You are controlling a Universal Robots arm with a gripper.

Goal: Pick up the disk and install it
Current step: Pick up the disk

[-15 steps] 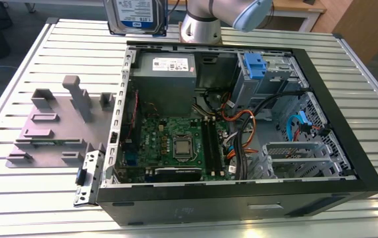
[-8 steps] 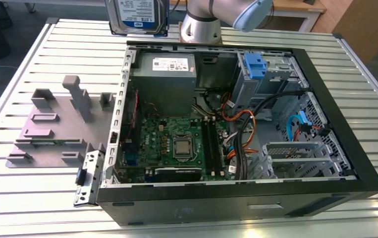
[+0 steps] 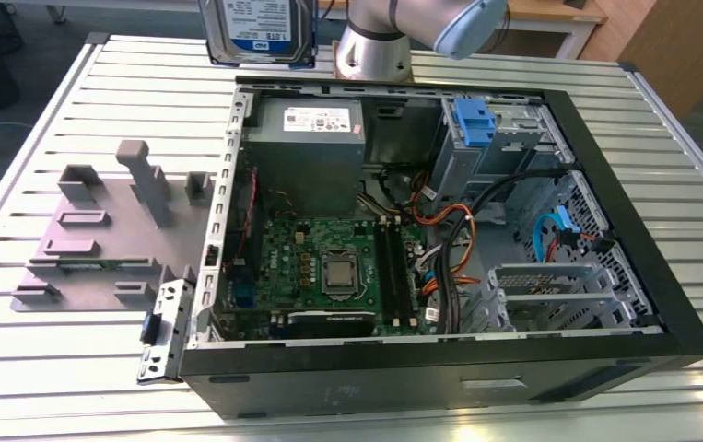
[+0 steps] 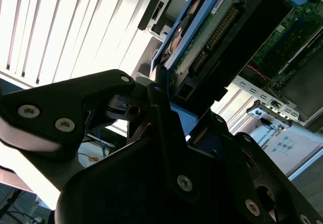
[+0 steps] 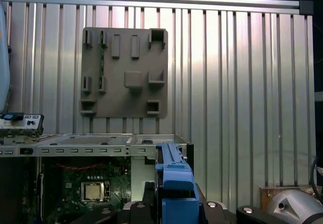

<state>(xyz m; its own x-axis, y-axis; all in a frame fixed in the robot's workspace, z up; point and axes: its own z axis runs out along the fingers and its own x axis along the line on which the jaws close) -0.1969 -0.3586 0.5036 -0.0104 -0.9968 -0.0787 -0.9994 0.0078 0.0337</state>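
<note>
1. Contact is seen between the jaws and the disk (image 4: 212, 37). In the second wrist view the jaws are closed narrowly on one end of it, and its green circuit-board underside and blue side bracket are shown reaching away from them.
2. In the exterior view the disk (image 3: 259, 32) is held upright in the air with its white-and-blue label turned toward the camera. It is kept outside the computer case (image 3: 425, 378), beyond the case's far end, just beside the robot arm (image 3: 382, 41) on the exterior view's left.
3. In the first wrist view the blue bracket of the disk (image 5: 174, 181) is seen edge-on between the black jaws, with a corner of the open case and the slatted surface (image 5: 227, 82) behind it.
4. The case is laid on its side on the slatted metal surface (image 3: 118, 83) with its upper side open. The motherboard (image 3: 326, 267), the grey power supply (image 3: 308, 138) and a bundle of orange and black cables (image 3: 443, 239) are thereby exposed.
5. A blue latch (image 3: 474, 120) is seen at the drive bay in the far part of the case, on the exterior view's right of the power supply.
6. A grey fixture plate (image 3: 93, 249) with raised blocks is laid flat on the surface just beside the case, on the exterior view's left.
</note>
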